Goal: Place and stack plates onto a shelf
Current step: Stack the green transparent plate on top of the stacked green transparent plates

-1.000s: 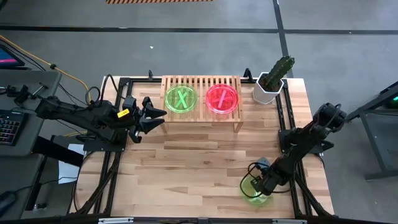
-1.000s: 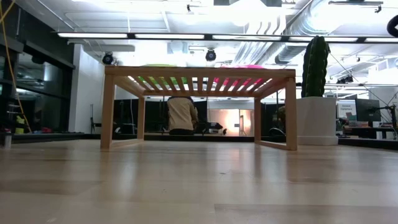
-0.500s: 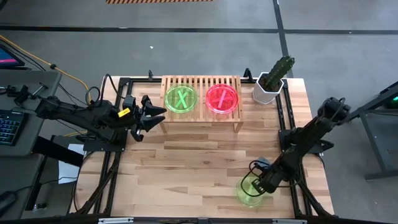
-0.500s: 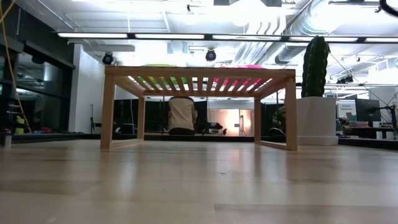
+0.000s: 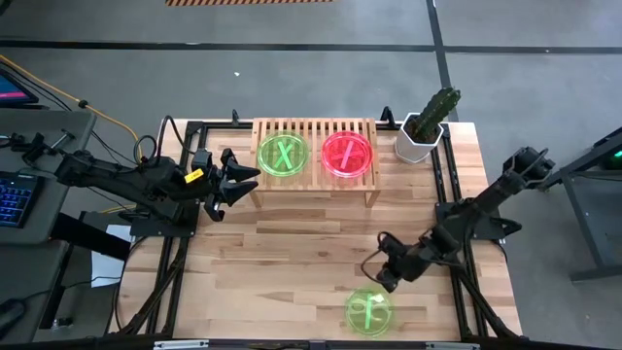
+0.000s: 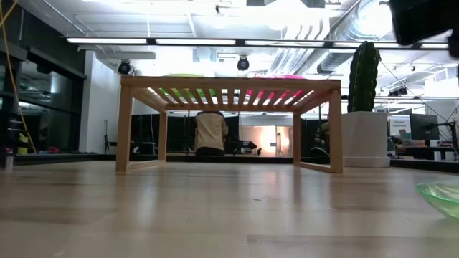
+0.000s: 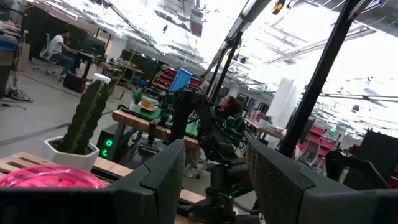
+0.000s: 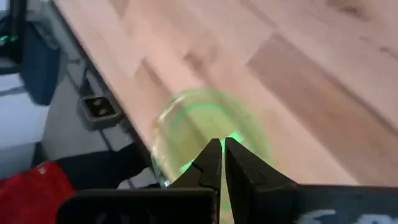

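A neon green plate (image 5: 283, 155) and a pink-red plate (image 5: 347, 153) rest side by side on the slatted top of the wooden shelf (image 5: 313, 199) at the table's far side. Another green plate (image 5: 368, 311) is near the table's front edge, right of centre, and shows at the right of the low view (image 6: 441, 197). My right gripper (image 5: 384, 279) is shut in the air above and beyond its far-right rim. My left gripper (image 5: 251, 178) hovers open at the shelf's left end, touching nothing; its wrist view shows the pink plate (image 7: 50, 177) ahead. My right gripper holds nothing between the two shut fingers (image 8: 210, 155). The fingers slant down from the table's right. The green plate lies on the tabletop.
A cactus in a white pot (image 5: 425, 131) stands right of the shelf at the far right corner. Black frame rails (image 5: 445, 185) run along the table's sides. Bare planks lie between the shelf and the front edge. A person (image 6: 209, 132) sits far behind the table.
My right gripper has shut, risen off the green plate and drawn back toward the table's left and a little toward the far edge. The plate has shifted left along the front edge. My left arm has kept still.
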Tool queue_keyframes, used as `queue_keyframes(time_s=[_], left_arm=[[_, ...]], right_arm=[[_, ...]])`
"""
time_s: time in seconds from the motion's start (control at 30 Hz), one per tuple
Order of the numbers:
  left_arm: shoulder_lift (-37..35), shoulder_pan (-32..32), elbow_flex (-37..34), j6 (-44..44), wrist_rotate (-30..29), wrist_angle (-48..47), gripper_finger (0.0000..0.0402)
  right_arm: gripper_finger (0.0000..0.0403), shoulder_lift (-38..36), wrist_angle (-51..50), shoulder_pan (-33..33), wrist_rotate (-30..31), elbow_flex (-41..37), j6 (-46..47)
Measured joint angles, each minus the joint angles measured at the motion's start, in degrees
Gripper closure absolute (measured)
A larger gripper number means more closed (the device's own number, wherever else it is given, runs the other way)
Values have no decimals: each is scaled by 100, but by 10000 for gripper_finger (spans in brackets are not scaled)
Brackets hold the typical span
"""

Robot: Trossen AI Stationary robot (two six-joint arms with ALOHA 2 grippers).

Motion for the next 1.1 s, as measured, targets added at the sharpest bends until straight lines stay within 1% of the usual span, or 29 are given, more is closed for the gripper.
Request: queue_keyframes(time_s=[0.1,0.2,0.27,0.37,0.47,0.53,0.67,0.77,1.0,1.1], left_arm=[[0,0,0,-8,4,5,239],[0,0,0,-37,7,3,239],[0,0,0,-37,8,2,239],[0,0,0,-38,11,2,239],[0,0,0,-39,11,2,239],[0,0,0,-42,11,2,239],[0,0,0,-52,9,4,239],[0,0,0,-59,1,6,239],[0,0,0,-65,-62,6,239],[0,0,0,-153,-178,3,239]], right_arm=[[399,-7,-27,-45,-58,0,153],[388,-7,-51,185,-145,0,389],[370,33,-123,441,-177,1,580],[328,234,-237,877,-97,0,1014],[282,632,-95,1263,198,0,1431],[255,934,43,1425,540,0,1594],[220,1510,461,1488,1331,2,1785],[211,1900,826,1456,1709,2,1749],[210,2704,2066,1464,2560,28,1236],[212,3007,2368,1383,2885,37,1173]])
